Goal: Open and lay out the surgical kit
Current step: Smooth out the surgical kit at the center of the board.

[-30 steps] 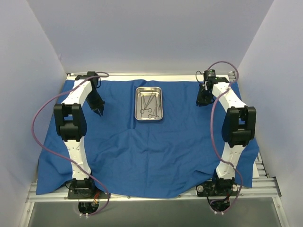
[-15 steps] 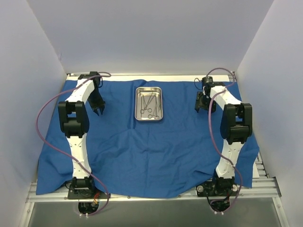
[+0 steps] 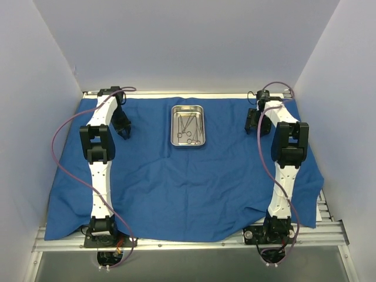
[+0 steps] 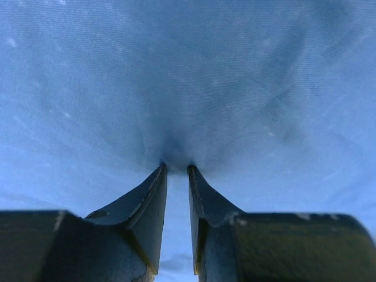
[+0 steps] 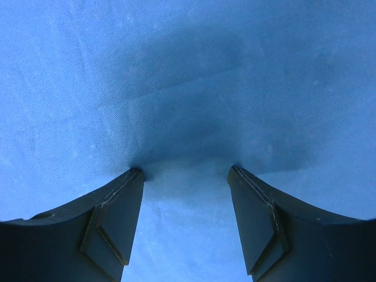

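**Left gripper** (image 4: 176, 167): jaws parted by a narrow slit, tips down on the blue cloth wrap (image 3: 188, 194), nothing between them.

**Right gripper** (image 5: 185, 171): jaws wide apart, tips also at the cloth, empty.

**Change:** a second ago the right jaws stood closer together. These have since opened, and the arms now reach farther back, one to the left and one to the right of the steel tray (image 3: 201, 117). The tray, holding the instruments (image 3: 187, 126), has shifted slightly on the wrap's far centre.

**Judgement:** the wrap is spread open; laying out the instruments remains.

**Writing:** no brand, label or text legible.
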Controlling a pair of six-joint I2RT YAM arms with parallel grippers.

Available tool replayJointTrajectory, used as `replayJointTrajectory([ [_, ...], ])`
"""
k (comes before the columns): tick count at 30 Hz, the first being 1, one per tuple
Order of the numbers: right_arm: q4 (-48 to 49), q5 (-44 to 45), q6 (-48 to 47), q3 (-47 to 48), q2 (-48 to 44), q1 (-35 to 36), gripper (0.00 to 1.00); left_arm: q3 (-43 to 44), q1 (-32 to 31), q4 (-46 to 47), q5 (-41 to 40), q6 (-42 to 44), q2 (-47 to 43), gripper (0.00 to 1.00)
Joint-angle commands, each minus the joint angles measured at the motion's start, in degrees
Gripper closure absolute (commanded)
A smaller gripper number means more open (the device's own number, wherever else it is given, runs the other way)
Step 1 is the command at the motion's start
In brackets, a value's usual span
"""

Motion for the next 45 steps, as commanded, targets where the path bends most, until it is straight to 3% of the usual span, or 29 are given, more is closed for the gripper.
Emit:
replayJointTrajectory([
  [1,-2.5,8.1,-1.9,2.4,9.7,-1.9,0.39,4.7,2.4,-0.2,5.4,-0.8,3.3,0.7],
  [8,-5.6,9.1,-2.7,11.4,15.4,-2.2,0.37,16.3,3.7,-2.1,9.0,-0.9,10.7,0.7],
  [13,-8.8,8.4,-2.9,17.0,18.3,-1.4,0.37,13.7,6.8,0.3,10.4,-2.3,11.0,0.71],
  [20,-5.4,7.9,-3.3,8.8,14.0,-0.7,0.36,14.0,9.7,1.5,11.5,-1.1,11.5,0.71],
  [31,-5.0,9.8,-4.0,4.0,13.0,-4.1,0.34,11.5,7.1,3.7,18.4,-2.5,12.5,0.71],
  [45,-10.9,7.0,-0.8,20.9,22.0,2.6,0.34,17.7,13.0,4.7,21.6,-2.3,17.3,0.72],
])
